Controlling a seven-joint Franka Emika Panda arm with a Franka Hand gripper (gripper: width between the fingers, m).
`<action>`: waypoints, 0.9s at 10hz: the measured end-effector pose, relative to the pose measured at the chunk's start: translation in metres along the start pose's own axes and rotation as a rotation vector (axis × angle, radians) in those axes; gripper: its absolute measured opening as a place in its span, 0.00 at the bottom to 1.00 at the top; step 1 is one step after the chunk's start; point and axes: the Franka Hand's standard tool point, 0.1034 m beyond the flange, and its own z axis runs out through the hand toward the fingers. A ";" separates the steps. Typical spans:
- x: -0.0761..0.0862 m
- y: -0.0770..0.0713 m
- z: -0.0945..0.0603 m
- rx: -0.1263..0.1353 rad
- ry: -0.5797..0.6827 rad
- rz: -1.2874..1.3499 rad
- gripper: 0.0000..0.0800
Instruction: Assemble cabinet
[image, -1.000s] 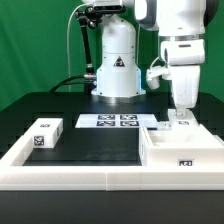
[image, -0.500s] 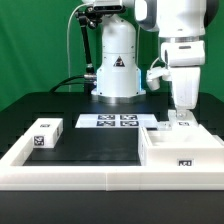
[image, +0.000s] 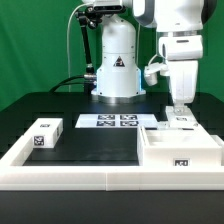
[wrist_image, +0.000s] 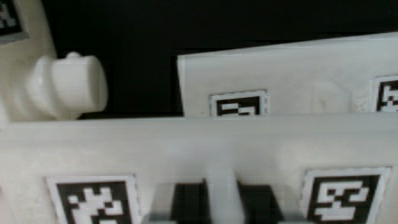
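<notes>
The white box-like cabinet body (image: 182, 152) stands at the exterior view's right, with a tag on its front. Just behind it is a small white tagged panel (image: 181, 121). My gripper (image: 178, 108) points straight down onto that panel. In the wrist view the gripper (wrist_image: 215, 202) has its dark fingers (wrist_image: 183, 202) close on both sides of a thin white edge of a tagged white panel (wrist_image: 214, 150). Another tagged white panel (wrist_image: 302, 75) lies beyond it, beside a piece with a round white knob (wrist_image: 71, 80). A white tagged block (image: 45, 133) lies at the exterior view's left.
The marker board (image: 107, 121) lies on the black table in front of the robot base (image: 117, 70). A low white border frame (image: 70, 176) runs along the front and left of the work area.
The arm has risen slightly and the small panel under it sits a little higher. The cabinet body has shifted slightly left. Nothing else has moved.
</notes>
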 end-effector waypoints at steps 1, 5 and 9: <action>0.000 -0.001 0.001 0.002 0.000 0.001 0.09; -0.002 -0.001 0.004 0.007 0.000 0.004 0.09; -0.003 0.001 0.005 0.010 0.000 0.008 0.09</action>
